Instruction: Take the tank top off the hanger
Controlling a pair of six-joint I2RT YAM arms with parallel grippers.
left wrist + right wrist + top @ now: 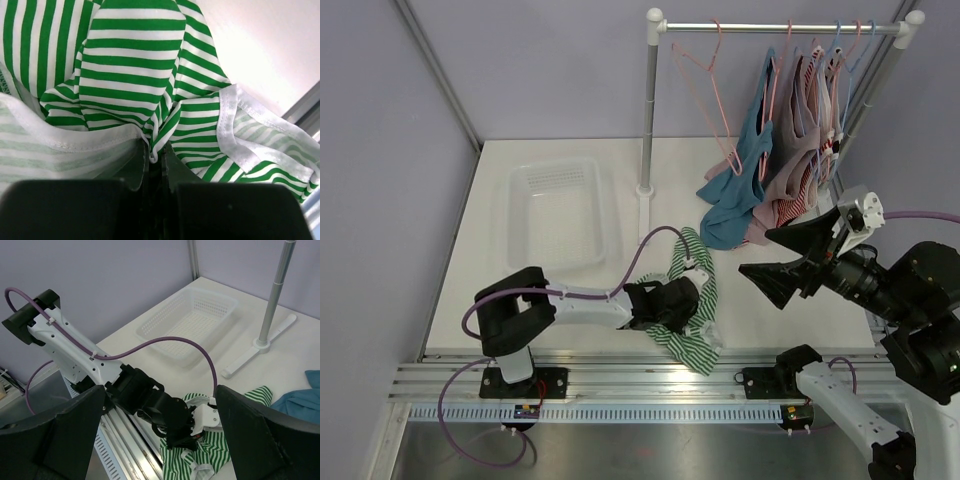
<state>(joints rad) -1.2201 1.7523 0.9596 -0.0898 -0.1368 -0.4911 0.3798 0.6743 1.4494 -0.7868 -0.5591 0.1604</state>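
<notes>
Fabric of the green-and-white striped tank top, crumpled just right of the white plastic basket, looks light and limp. Left gripper pinches a fold beside its white-bound edge; right gripper gapes wide, empty.

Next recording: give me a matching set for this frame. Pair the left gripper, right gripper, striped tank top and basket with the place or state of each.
Column one:
1. left gripper
2. right gripper
3. striped tank top
4. basket

Column two:
A. crumpled on the table near its front edge
B. shut on green-striped fabric
C. open, holding nothing
D. white, left of the rack pole

Pairs: 1-B, 2-C, 3-A, 4-D
</notes>
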